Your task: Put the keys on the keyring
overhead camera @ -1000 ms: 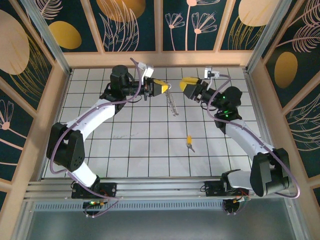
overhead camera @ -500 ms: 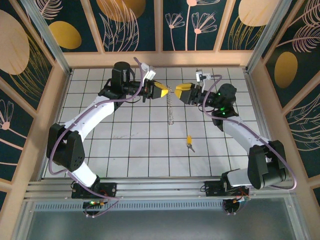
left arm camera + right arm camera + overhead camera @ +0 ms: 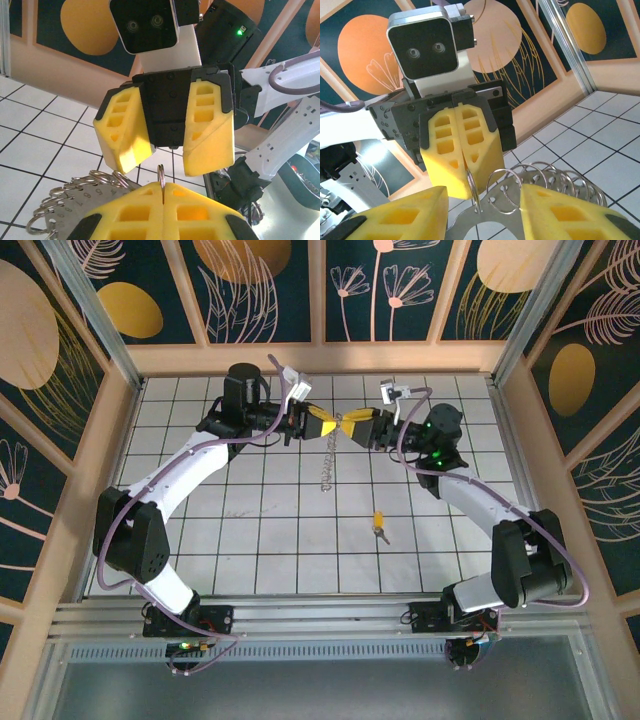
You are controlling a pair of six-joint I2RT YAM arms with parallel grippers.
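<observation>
While the left pincer (image 3: 328, 424) clamps the keyring (image 3: 325, 458) at upper centre, it dangles below. Right pincer (image 3: 348, 425) released, tips flanking its rings. Key (image 3: 379, 524) lies on surface (image 3: 250, 510), lower right. Stamped on keyring: 5 6 7.

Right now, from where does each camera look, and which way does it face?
Top external: above and behind the arms, looking down on the table; both arms, left end effector opposite right end effector, key on tiles.
Left wrist: on the left arm, facing the open right end effector; own shut end effector at bottom.
Right wrist: on the right arm, facing the left end effector; own open jaws at bottom.
Shared: both wrist views show the keyring in the left end effector.
</observation>
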